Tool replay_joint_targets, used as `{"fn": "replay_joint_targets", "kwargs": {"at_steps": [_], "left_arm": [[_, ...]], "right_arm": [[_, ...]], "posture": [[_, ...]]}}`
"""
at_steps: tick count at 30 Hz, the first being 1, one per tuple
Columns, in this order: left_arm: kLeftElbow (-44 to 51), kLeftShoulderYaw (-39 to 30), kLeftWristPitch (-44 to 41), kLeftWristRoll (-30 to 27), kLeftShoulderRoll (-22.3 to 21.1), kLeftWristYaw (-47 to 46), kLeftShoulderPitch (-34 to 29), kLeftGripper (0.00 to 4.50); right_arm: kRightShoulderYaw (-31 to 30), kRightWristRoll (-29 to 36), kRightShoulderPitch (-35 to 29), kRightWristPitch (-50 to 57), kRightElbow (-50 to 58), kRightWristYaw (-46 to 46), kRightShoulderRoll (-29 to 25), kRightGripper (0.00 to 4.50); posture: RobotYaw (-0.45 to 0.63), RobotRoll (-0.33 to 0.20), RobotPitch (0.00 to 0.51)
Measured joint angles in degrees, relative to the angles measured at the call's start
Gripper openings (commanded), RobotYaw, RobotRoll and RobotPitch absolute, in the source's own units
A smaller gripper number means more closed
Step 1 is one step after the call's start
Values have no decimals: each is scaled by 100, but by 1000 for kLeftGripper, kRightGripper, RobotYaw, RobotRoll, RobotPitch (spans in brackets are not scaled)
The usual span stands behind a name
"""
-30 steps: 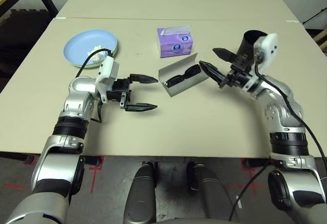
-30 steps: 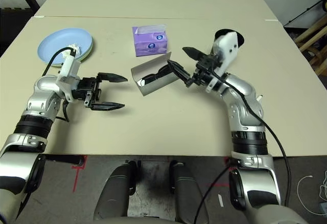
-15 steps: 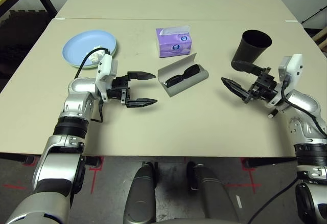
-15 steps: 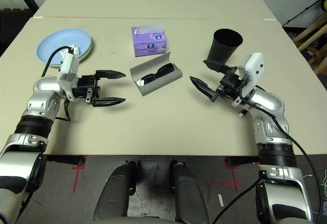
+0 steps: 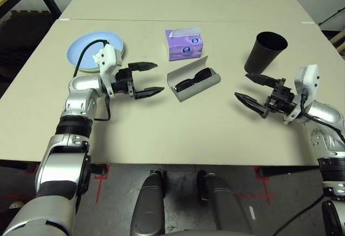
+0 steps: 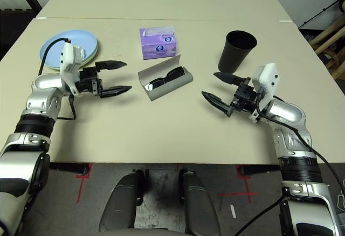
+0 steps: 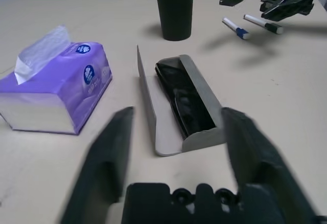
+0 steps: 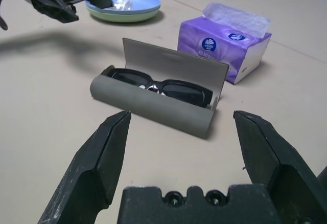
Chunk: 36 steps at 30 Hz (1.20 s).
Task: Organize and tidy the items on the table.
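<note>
With the black sunglasses (image 8: 158, 87) lying in the open grey glasses case (image 5: 193, 78), both grippers, left (image 5: 146, 78) and right (image 5: 257, 91), hover empty with jaws apart; shutting the lid looks next.

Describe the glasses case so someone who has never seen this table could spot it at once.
On the large beige table, look near the middle, just in front of the purple tissue box. The grey oblong glasses case lies there, apart from the box; unlike anything nearby, its lid stands open and black sunglasses lie inside.
</note>
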<state>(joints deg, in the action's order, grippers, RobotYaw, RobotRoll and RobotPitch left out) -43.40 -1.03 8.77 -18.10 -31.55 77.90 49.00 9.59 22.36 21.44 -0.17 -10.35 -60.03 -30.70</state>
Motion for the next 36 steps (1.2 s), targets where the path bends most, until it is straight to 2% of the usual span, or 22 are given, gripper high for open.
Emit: {"fn": "replay_joint_targets", "kwargs": {"at_steps": [5,6,16,21,36], "left_arm": [[-281,-6,1,98,1,24,116,315],[-325,-5,19,143,4,22,142,30],[-1397,200,420,912,381,-695,692,30],[-1614,211,570,1131,486,-998,907,30],[-1800,211,677,1167,785,-988,947,30]], "right_arm": [[-4,27,0,23,19,62,0,4500],[-5,28,0,25,27,67,0,4500],[-7,40,-46,118,163,155,-4,4500],[-7,66,-97,144,311,182,-10,4500],[-6,99,-237,205,369,261,-41,4500]], "posture": [[96,0,206],[96,0,206],[85,0,212],[77,0,211],[73,0,210]]}}
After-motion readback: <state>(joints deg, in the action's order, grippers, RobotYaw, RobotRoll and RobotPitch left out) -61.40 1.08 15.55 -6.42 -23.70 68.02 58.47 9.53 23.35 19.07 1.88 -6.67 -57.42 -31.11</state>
